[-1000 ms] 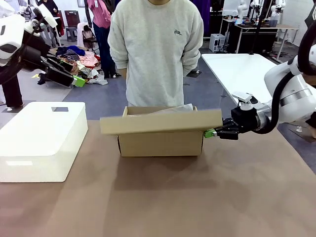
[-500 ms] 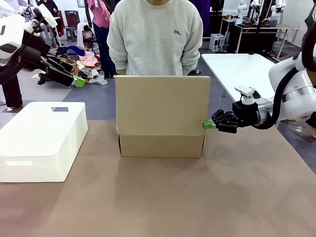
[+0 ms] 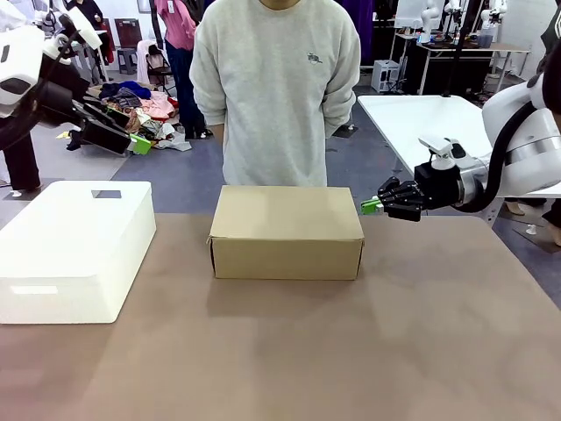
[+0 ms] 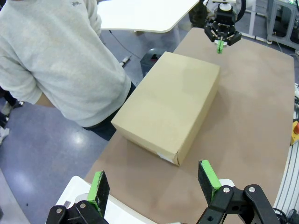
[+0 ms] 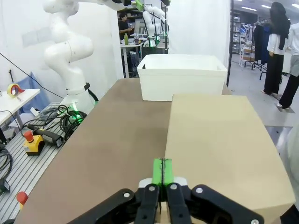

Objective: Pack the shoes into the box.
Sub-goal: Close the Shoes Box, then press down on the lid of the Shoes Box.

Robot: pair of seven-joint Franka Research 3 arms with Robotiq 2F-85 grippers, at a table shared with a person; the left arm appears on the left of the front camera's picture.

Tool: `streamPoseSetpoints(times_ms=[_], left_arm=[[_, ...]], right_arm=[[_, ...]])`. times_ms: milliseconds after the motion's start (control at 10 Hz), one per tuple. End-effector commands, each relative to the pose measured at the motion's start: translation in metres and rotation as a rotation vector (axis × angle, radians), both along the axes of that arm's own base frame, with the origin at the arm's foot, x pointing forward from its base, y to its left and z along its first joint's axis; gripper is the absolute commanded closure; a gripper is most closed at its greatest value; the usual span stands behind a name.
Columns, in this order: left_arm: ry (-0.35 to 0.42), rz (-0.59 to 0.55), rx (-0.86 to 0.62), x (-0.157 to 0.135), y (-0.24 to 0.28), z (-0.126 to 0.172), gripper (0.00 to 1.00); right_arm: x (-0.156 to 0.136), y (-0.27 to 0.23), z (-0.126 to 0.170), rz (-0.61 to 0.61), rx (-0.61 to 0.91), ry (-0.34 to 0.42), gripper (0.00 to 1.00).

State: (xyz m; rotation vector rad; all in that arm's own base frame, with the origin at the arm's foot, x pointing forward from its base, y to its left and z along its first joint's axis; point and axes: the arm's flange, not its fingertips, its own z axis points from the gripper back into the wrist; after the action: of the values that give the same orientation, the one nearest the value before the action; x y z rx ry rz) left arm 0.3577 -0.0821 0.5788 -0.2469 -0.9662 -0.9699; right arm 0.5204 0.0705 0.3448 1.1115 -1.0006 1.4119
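Lid down now: a second ago it hung half open over the box (image 3: 287, 231), half a second ago it stood upright, and at this moment it lies flat and closed on the box at the centre of the frame. The right gripper (image 3: 370, 206), its green pads pressed together and holding nothing, has risen a little and sits just beside the box's upper right corner, apparently clear of it. From the right wrist camera the closed pads (image 5: 162, 172) point along the lid's near edge. The left gripper (image 4: 154, 183) is wide open and empty, held high at the upper left of the front picture, above the white bin (image 3: 74, 249). The shoes are out of sight, presumably inside the box. A person (image 3: 276, 88) stands behind the worktop (image 3: 394, 351) with hands kept back. To finish well, I judge the right arm should draw away sideways without catching the lid edge, and check that the lid sits flush all round.
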Motion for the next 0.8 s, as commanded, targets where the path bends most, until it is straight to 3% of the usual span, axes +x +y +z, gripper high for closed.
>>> streamPoseSetpoints(times_ms=[0, 700], left_arm=[[0.001, -0.004, -0.007, 0.0004, 0.0005, -0.0001, 0.00], [0.001, -0.004, -0.007, 0.0004, 0.0005, -0.0001, 0.00]], right_arm=[[0.0000, -0.0009, -0.0030, -0.002, 0.002, 0.006, 1.00], [0.0000, -0.0009, -0.0030, -0.002, 0.002, 0.006, 1.00]])
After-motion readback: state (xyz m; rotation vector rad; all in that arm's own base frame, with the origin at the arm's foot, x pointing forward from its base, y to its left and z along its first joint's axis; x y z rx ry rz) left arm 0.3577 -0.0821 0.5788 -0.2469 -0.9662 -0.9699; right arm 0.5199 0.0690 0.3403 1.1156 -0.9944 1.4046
